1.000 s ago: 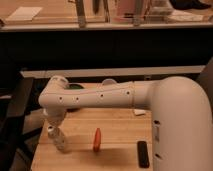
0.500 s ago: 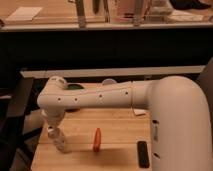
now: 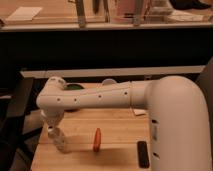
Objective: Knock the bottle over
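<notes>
Bottle upright at counter's near-left — knock not yet done.

Near edge: bottle (image 3: 59, 140) stands on wooden counter (image 3: 117, 125), long axis vertical but leaning a little, cap end up-left, base toward the front. Tool (image 3: 52, 123) right above it, at or touching the cap; cannot tell how the tool is set. Carrot (image 3: 97, 139) lies just right of bottle, apart; black remote (image 3: 143, 153) further right. Behind: white arm (image 3: 95, 99) spans the counter. Left to do: the whole tip-over.

Pale bottle (image 3: 59, 140), white end effector (image 3: 51, 121), orange carrot (image 3: 96, 139)
</notes>
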Tool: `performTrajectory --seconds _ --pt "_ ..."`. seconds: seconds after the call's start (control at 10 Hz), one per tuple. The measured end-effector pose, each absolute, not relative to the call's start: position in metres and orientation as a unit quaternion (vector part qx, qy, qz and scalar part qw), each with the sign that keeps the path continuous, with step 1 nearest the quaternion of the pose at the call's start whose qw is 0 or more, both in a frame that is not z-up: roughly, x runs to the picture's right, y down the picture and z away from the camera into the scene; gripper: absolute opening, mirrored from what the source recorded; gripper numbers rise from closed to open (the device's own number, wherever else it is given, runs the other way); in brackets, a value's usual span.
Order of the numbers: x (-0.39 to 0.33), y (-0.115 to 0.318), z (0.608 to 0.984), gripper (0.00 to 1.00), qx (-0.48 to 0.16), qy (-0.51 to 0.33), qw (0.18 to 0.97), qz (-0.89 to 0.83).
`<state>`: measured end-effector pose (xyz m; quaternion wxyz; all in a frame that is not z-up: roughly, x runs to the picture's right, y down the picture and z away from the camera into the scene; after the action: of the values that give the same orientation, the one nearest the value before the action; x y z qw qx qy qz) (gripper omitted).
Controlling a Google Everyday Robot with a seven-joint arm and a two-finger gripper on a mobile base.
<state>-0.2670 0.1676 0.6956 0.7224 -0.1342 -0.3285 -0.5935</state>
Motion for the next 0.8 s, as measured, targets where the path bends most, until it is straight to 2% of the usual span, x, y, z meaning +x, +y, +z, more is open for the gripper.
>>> performTrajectory --seconds 0.8 --pt "-0.2765 0.1665 0.6963 0.00 -0.122 -0.333 0.720 -0.597"
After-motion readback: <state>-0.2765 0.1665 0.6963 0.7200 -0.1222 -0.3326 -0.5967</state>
